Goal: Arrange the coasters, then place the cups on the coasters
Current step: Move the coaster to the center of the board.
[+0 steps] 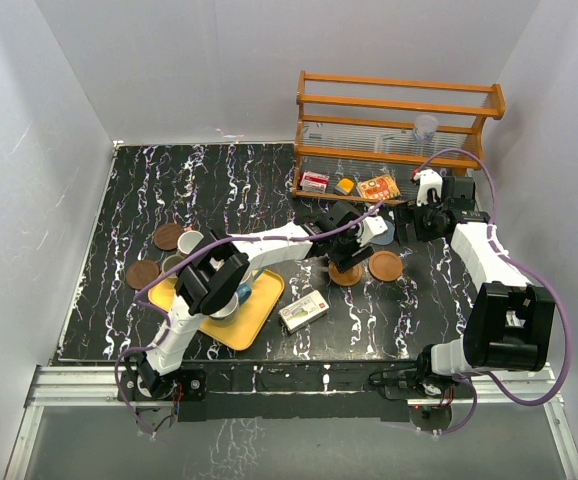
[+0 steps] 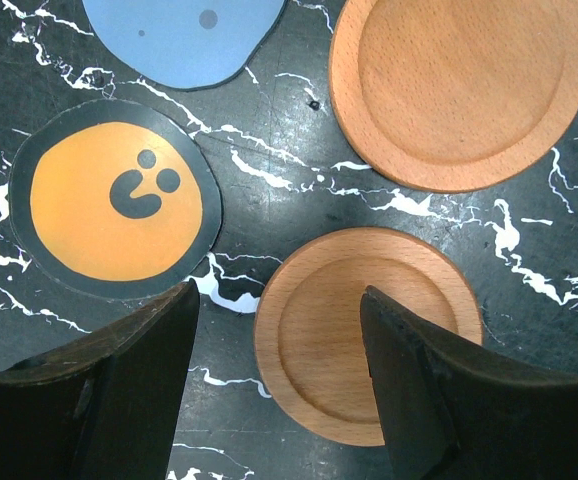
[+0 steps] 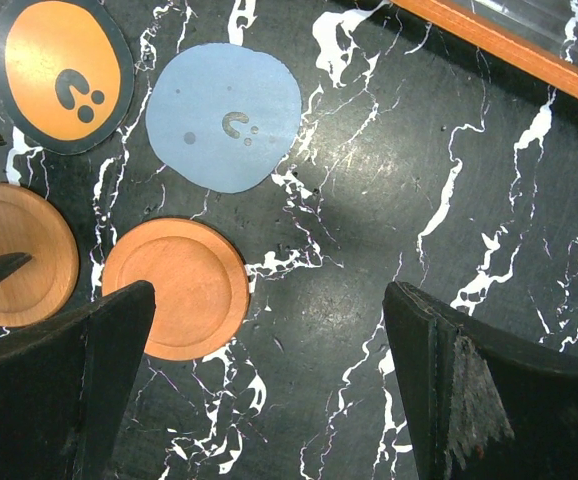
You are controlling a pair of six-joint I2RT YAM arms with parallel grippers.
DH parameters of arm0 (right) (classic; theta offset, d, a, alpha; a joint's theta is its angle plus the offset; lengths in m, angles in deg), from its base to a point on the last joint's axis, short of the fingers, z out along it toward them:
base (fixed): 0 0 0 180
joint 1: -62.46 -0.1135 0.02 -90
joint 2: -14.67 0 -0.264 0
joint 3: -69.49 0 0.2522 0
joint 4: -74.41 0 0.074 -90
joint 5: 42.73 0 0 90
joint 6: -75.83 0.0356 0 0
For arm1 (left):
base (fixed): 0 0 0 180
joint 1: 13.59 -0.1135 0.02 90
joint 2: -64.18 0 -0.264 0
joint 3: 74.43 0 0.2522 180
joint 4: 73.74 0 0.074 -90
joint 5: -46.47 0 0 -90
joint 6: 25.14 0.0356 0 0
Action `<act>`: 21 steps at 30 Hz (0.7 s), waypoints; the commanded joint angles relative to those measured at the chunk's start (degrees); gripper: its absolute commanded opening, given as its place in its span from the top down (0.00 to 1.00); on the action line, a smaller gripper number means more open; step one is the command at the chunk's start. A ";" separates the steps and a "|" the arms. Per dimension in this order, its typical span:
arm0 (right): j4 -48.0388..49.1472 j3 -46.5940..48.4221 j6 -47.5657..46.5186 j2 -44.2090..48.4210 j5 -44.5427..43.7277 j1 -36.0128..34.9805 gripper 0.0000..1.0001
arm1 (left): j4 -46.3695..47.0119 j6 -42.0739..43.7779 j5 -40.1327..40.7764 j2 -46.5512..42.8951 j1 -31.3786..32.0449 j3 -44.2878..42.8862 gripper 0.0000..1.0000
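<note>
My left gripper (image 2: 277,312) hangs open just above a small orange-brown wooden coaster (image 2: 354,340) that lies flat on the table, with the right finger over its edge. Beside it lie another wooden coaster (image 2: 464,90), an orange dark-rimmed coaster (image 2: 114,210) and a grey-blue coaster (image 2: 184,35). My right gripper (image 3: 269,315) stands wide open over bare table, to the right of the wooden coaster (image 3: 174,288). Two dark brown coasters (image 1: 168,236) (image 1: 142,273) sit at the left by a white cup (image 1: 190,241) and a grey-green cup (image 1: 174,263). More cups (image 1: 227,302) stand on the tray.
A yellow tray (image 1: 254,320) lies at the front left under the left arm. A white box (image 1: 304,312) is beside it. A wooden rack (image 1: 399,120) at the back right holds a clear plastic cup (image 1: 425,128), with small packets (image 1: 379,187) at its foot.
</note>
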 commanded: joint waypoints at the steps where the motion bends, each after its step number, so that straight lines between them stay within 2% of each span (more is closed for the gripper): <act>1: 1.94 0.74 0.55 0.19 0.43 0.83 0.02 | -4.20 1.85 0.97 -4.44 -0.37 0.10 0.35; 9: 1.88 0.66 0.52 -0.02 0.63 1.04 0.02 | -1.60 0.95 2.49 -4.59 -1.89 2.14 0.35; 21: 1.77 0.71 0.31 -0.11 0.64 1.14 0.02 | -1.55 0.66 3.12 -0.98 -3.39 -0.11 0.36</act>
